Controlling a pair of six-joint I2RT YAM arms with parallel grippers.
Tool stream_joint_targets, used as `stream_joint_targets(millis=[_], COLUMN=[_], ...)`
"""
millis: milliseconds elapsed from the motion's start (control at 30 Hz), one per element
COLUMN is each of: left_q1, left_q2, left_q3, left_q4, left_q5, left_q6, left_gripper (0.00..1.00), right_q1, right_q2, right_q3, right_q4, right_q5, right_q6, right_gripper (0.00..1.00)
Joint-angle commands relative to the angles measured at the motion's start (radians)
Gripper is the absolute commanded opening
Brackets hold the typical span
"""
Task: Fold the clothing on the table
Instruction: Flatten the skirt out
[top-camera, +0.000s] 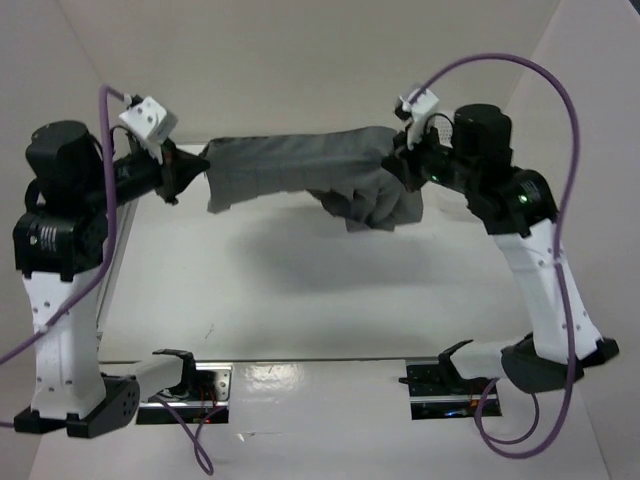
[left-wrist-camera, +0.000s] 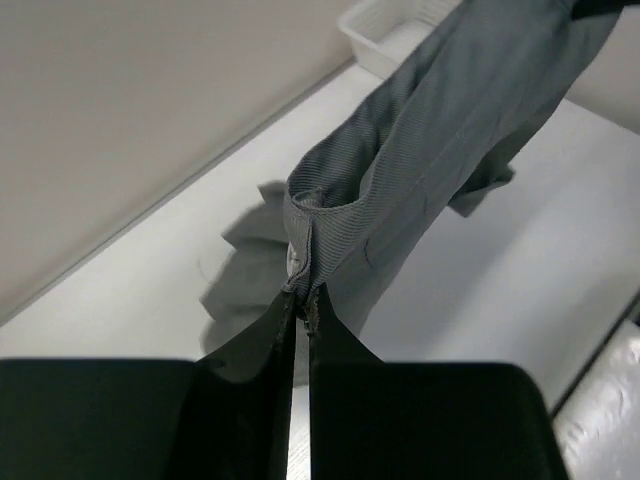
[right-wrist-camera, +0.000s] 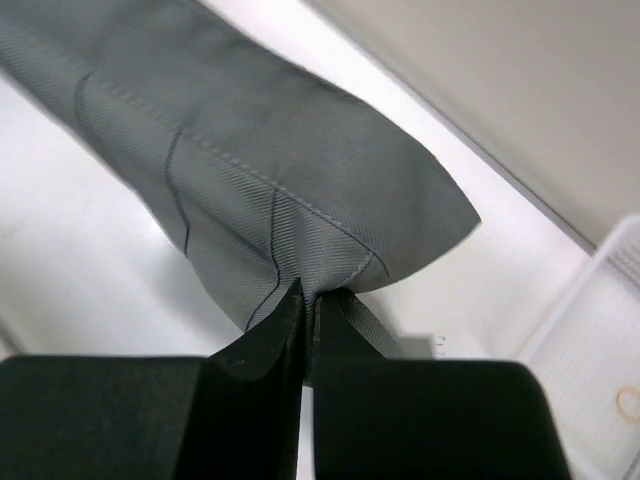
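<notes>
Grey pleated skirt (top-camera: 290, 165) hung stretched above the white bench (top-camera: 300, 310) across upper frame, left end effector (top-camera: 192, 168) and right end effector (top-camera: 405, 165) each pinched tight on one end.

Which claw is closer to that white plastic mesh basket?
Right. The right gripper, pinching the grey pleated skirt, has the white mesh basket just beside it; the left gripper sees it far off, past the skirt's whole length.

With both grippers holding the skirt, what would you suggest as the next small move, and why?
Probably lower both together to lay the skirt flat: the left gripper and right gripper each pinch an end, and it hangs stretched above the table.
</notes>
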Motion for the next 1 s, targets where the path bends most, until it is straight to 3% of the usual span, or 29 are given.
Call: stream_joint_targets(millis=[0, 100, 200, 433, 533, 633, 833, 967], left_q1=[0.042, 0.042, 0.042, 0.033, 0.033, 0.033, 0.033, 0.033], left_q2=[-0.037, -0.092, -0.105, 0.038, 0.162, 0.226, 0.137, 0.017], left_q3=[-0.090, -0.150, -0.199, -0.240, -0.216, -0.139, -0.104, -0.188], left_q4=[-0.110, -0.187, -0.187, -0.081, 0.041, 0.063, 0.115, 0.141], left_q5=[0.102, 0.147, 0.131, 0.053, -0.150, -0.244, -0.272, -0.258], left_q6=[0.143, 0.206, 0.217, 0.138, 0.031, -0.016, -0.034, 0.005], left_gripper=[0.00, 0.00, 0.00, 0.00, 0.00, 0.00, 0.00, 0.00], right_q1=[-0.064, -0.086, -0.109, -0.109, -0.109, -0.109, -0.109, -0.109], right_q2=[-0.066, -0.104, -0.127, -0.020, 0.054, 0.097, 0.119, 0.051], right_q3=[-0.034, -0.023, -0.075, -0.201, -0.236, -0.184, -0.023, -0.104], right_q4=[-0.275, -0.409, -0.309, 0.049, 0.205, 0.264, 0.183, 0.171], right_q5=[-0.237, -0.401, -0.382, -0.046, 0.220, 0.322, 0.254, 0.223], right_q6=[-0.209, -0.349, -0.304, -0.054, 0.031, 0.062, 0.086, 0.063], right_gripper=[0.00, 0.00, 0.00, 0.00, 0.00, 0.00, 0.00, 0.00])
